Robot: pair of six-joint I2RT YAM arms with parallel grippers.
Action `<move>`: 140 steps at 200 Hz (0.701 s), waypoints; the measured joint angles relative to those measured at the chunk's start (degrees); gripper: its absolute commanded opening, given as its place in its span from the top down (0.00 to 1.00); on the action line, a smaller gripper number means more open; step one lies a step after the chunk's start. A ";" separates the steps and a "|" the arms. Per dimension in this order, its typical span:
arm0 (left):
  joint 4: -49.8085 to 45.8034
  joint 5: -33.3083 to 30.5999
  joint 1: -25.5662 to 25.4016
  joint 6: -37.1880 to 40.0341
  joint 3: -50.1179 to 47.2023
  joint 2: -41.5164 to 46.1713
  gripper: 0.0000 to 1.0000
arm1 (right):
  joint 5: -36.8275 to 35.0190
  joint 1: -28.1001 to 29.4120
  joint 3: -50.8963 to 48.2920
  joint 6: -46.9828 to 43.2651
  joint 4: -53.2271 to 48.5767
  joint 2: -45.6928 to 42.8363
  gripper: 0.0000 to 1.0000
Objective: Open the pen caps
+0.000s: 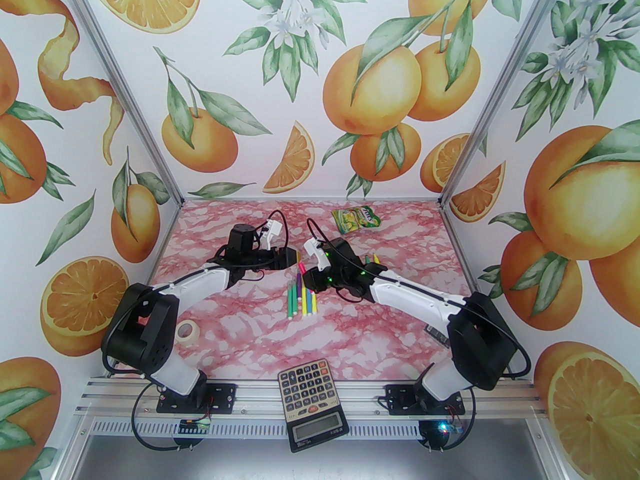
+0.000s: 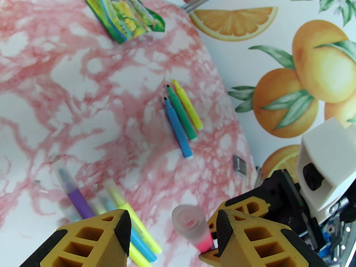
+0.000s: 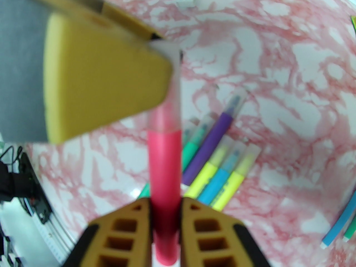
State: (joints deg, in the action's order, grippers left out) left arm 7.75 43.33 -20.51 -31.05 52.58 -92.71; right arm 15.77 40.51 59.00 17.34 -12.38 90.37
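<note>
The right fingers (image 3: 166, 204), yellow ribbed plastic with black pads, are clamped tight on the smooth barrel of a slim pink felt-tip pen (image 3: 164, 163), held above the pink-and-white marbled desk (image 1: 400, 328). At the pen's far end sits its frosted translucent cylindrical cap (image 2: 188, 220), not yet pulled off. The left fingers (image 2: 172, 224) stand part-way open around that cap. One pad is right beside it and the other is clear of it with a gap showing, so nothing is gripped there.

Below, on the desk, a tight cluster of capped pens (image 1: 301, 299) lies side by side. Their barrels are purple, green, blue and yellow, each ending in the same cloudy cap. Well apart, toward the right arm, lie three uncapped pens (image 2: 182, 115) in blue, green and yellow, touching along their lengths, felt points bare.

A crinkled glossy green-and-yellow packet (image 1: 356, 218) lies near the back edge; its printing is too blurred to read. A dark slab-shaped calculator (image 1: 312, 403) with rows of keys and a grey display lies at the near edge between the arm bases, its key legends too small to read. A pale roll of tape (image 1: 187, 330) lies flat by the left arm.
</note>
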 measured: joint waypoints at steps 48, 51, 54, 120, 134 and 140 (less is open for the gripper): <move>1.33 1.27 -0.20 -1.51 0.37 -0.87 0.63 | 0.81 0.37 -0.04 -0.33 0.81 0.00 0.82; 1.38 1.33 -0.20 -1.68 0.39 -0.92 0.64 | 0.81 0.35 -0.09 -0.35 0.90 0.00 0.82; 1.44 1.40 -0.20 -1.60 0.42 -0.96 0.65 | 0.81 0.35 -0.11 -0.35 1.01 0.00 0.82; 2.75 3.32 -0.59 -3.43 0.76 -1.03 0.91 | 0.76 0.35 -1.05 -0.74 2.10 0.00 0.73; 2.86 3.39 -0.61 -3.54 0.76 -1.03 0.94 | 0.76 0.35 -1.16 -0.85 2.34 0.00 0.68; 2.95 3.37 -0.61 -3.56 0.76 -1.03 0.95 | 0.76 0.35 -1.18 -0.81 2.40 0.00 0.67</move>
State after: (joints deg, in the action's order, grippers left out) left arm 10.70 46.70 -21.12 -34.61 53.34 -93.73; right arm 16.53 40.86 57.82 16.53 -9.98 90.37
